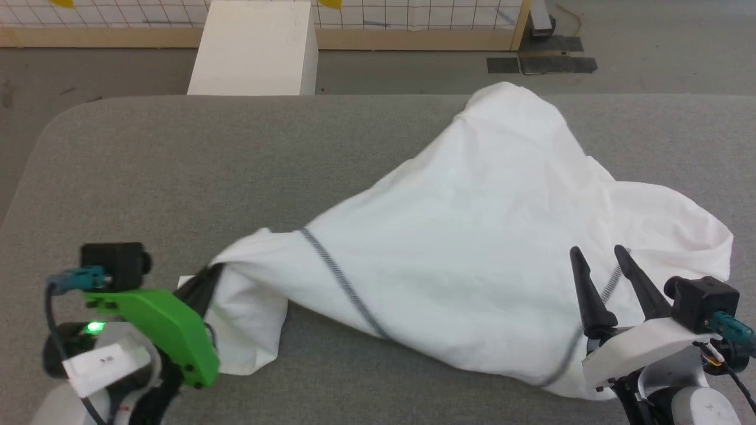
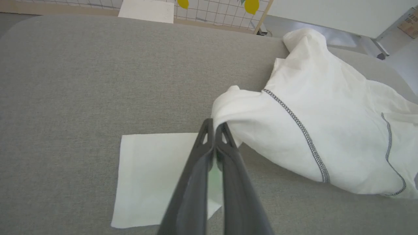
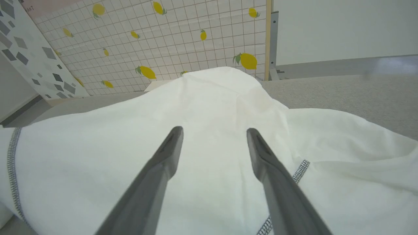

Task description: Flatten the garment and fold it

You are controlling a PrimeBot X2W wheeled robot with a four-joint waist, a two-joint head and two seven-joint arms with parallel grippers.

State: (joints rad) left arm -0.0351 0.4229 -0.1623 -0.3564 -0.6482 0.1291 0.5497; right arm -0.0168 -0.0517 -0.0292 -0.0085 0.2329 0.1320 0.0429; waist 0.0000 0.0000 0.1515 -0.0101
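The garment (image 1: pixel 472 236) is a large white shirt with dark zigzag seams, lying bunched and peaked across the grey table (image 1: pixel 147 165). My left gripper (image 1: pixel 207 277) sits at its near-left corner, shut on the edge of a fold. In the left wrist view the closed fingertips (image 2: pixel 214 123) pinch that fold of the garment (image 2: pixel 310 98), and a flat white flap (image 2: pixel 153 176) lies under the fingers. My right gripper (image 1: pixel 596 252) hovers open over the garment's near-right part. In the right wrist view its fingers (image 3: pixel 214 130) are spread above the cloth (image 3: pixel 212 104), holding nothing.
A rigid white box (image 1: pixel 254 47) stands on the floor beyond the table's far edge. Behind it runs a tiled wall with lemon prints (image 3: pixel 163 39) and a wooden base rail. Bare table surface stretches to the left and far left of the garment.
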